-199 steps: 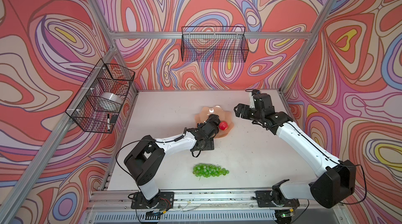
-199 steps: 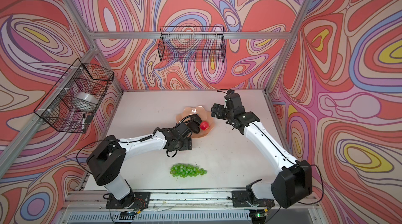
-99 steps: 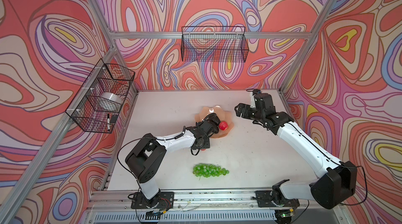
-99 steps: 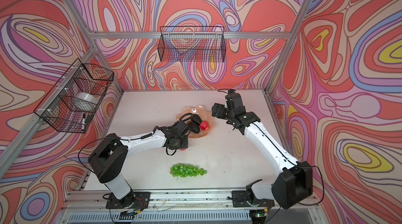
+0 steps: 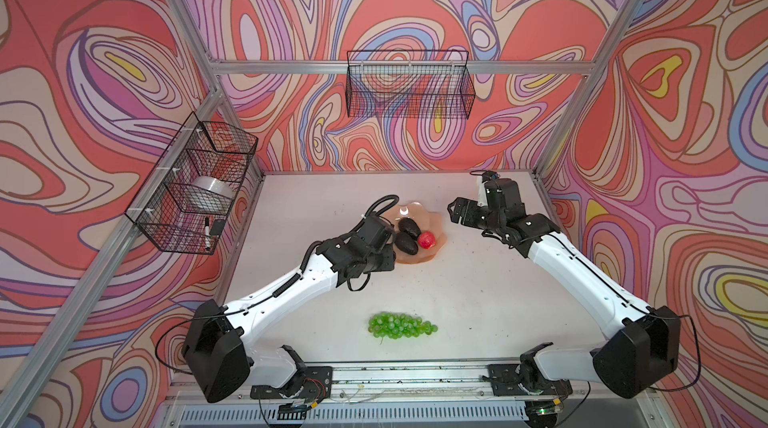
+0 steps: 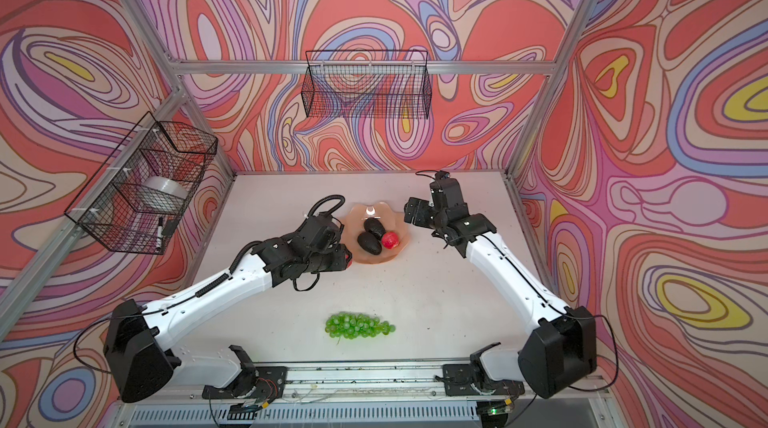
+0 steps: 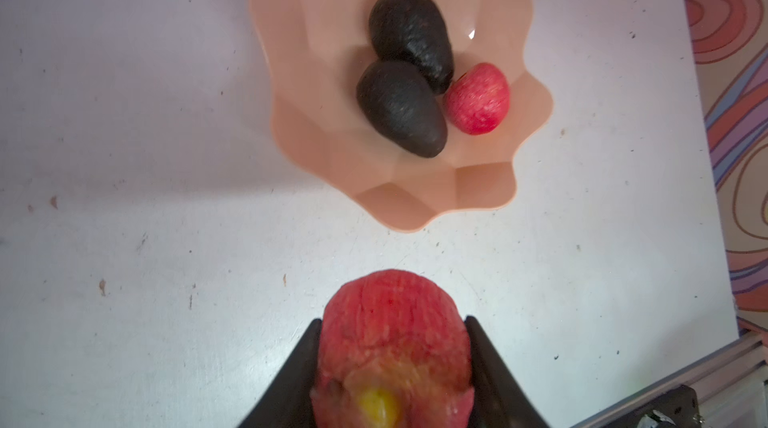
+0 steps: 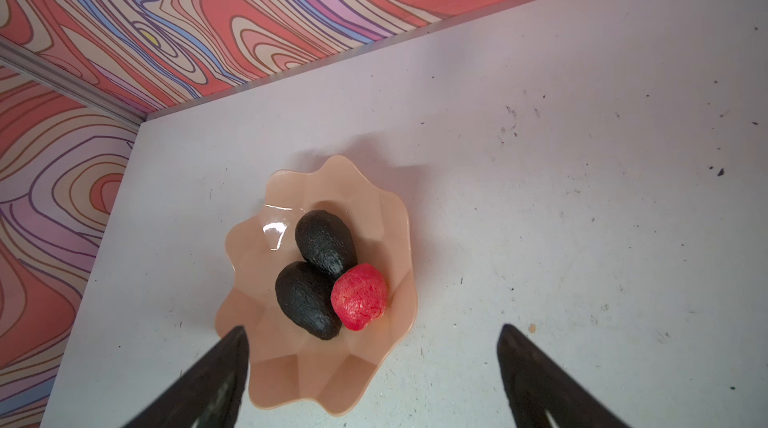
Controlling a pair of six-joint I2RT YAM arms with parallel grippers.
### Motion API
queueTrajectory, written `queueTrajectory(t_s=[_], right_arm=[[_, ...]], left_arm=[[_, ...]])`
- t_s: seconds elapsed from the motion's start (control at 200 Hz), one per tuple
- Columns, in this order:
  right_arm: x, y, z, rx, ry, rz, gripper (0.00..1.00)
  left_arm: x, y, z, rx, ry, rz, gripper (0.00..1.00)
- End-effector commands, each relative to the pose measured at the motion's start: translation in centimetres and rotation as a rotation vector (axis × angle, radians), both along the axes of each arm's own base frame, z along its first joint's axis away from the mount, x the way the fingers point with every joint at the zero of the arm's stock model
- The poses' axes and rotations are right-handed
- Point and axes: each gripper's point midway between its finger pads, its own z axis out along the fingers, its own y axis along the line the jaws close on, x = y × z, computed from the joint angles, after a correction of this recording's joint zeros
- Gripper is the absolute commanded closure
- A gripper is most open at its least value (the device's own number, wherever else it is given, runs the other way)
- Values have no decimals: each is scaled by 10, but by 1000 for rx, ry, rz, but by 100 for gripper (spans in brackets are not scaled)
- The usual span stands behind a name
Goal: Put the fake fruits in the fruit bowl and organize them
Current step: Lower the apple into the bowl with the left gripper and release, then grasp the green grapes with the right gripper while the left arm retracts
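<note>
The peach-pink fruit bowl stands mid-table. It holds two dark avocados and a red apple. My left gripper is shut on a second red apple, just outside the bowl's near-left rim. Over the table right of the bowl, my right gripper stands open and empty. Green grapes lie near the front edge.
A black wire basket hangs on the back wall. Another wire basket on the left wall holds a tape roll and a marker. Patterned walls and aluminium posts close in three sides of the white table.
My left gripper has closed on the red apple beside the bowl and lifted it. The right arm has stayed where it was.
</note>
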Motion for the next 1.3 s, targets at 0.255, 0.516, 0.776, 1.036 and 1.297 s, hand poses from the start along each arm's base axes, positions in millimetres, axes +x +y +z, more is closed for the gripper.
queueTrajectory(t_s=[0.255, 0.516, 0.776, 1.036, 1.297], right_arm=[[-15, -13, 2, 6, -1, -37, 4], [-26, -11, -13, 35, 38, -32, 4], [-27, -10, -14, 33, 43, -20, 4], [-31, -10, -22, 22, 63, -8, 5], [-46, 9, -29, 43, 85, 143, 8]], left_arm=[[49, -66, -33, 78, 72, -159, 58], [66, -81, -73, 115, 124, -150, 58], [74, -83, -100, 147, 154, -108, 55], [75, -82, -97, 157, 159, -102, 33], [91, -61, -27, 83, 22, -25, 25]])
